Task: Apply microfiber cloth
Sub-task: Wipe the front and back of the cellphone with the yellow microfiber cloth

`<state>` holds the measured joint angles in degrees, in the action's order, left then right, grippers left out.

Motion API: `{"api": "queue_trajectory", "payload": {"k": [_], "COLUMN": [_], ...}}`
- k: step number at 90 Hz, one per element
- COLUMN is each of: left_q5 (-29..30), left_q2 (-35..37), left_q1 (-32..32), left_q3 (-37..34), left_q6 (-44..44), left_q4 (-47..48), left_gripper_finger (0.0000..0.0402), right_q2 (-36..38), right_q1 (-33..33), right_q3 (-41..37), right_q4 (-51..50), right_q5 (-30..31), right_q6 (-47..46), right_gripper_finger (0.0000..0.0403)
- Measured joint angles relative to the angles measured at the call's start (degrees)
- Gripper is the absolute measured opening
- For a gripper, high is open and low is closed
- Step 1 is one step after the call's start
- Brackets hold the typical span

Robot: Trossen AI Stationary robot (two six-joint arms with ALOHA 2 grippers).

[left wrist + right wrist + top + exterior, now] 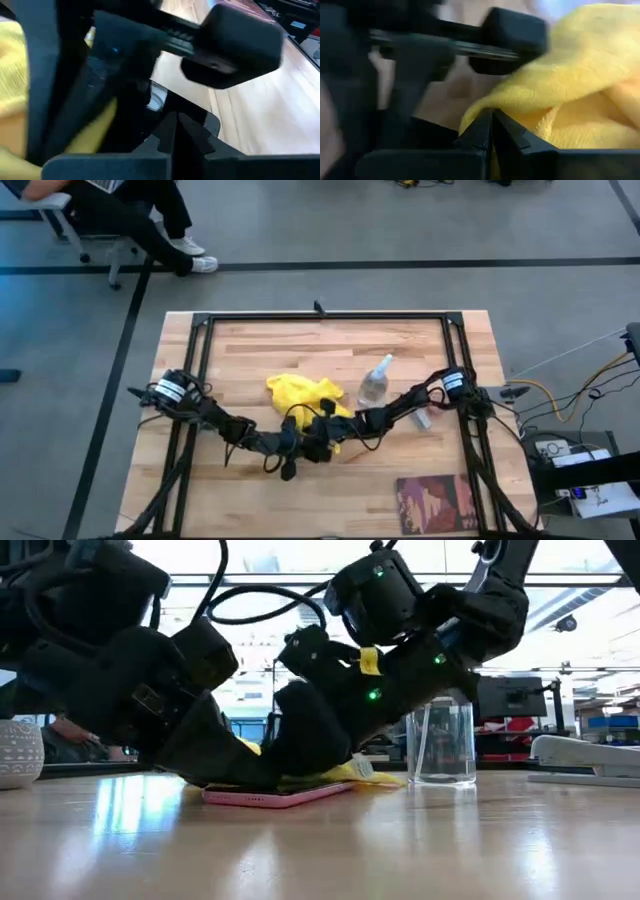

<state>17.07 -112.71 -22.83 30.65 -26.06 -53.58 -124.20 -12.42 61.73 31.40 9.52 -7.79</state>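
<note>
— Yellow fabric at the right gripper?
— Yes, its fingers are pinched together on the microfiber cloth, mid-table, over the pink-edged phone.
— The left gripper?
— Fingers together, beside it. Spray bottle nearby.

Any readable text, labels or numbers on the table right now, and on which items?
None can be read.
Dark red patterned book at the table's near right corner: cover print too small to make out.
Clear plastic spray bottle: no legible label.
White tag on the yellow microfiber cloth: too blurred to read.
</note>
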Motion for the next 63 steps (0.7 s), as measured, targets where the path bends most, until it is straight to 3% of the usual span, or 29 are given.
{"api": "queue_trajectory", "payload": {"k": [5, 12, 44, 63], "left_q5": [0.2, 0.2, 0.8, 0.8], "left_q2": [0.0, 0.0, 0.0, 0.0], "left_q1": [0.2, 0.1, 0.2, 0.2], "left_q3": [0.0, 0.0, 0.0, 0.0], "left_q6": [0.0, 0.0, -1.8, -2.0], "left_q4": [0.0, 0.0, 2.4, 3.0], "left_gripper_finger": [0.0, 0.0, 0.0, 0.0], "right_q2": [0.0, 0.0, 5.0, 11.4], "right_q1": [-0.5, -1.4, -6.0, -9.1], "right_q3": [0.0, 0.1, -2.0, -8.5], "right_q4": [0.0, -0.5, -14.4, -20.2], "right_q5": [-2.3, -1.1, 22.1, 26.2], "right_q6": [-0.5, -2.6, -10.5, -17.3], "right_gripper_finger": [0.0, 0.0, 0.0, 0.0]}}
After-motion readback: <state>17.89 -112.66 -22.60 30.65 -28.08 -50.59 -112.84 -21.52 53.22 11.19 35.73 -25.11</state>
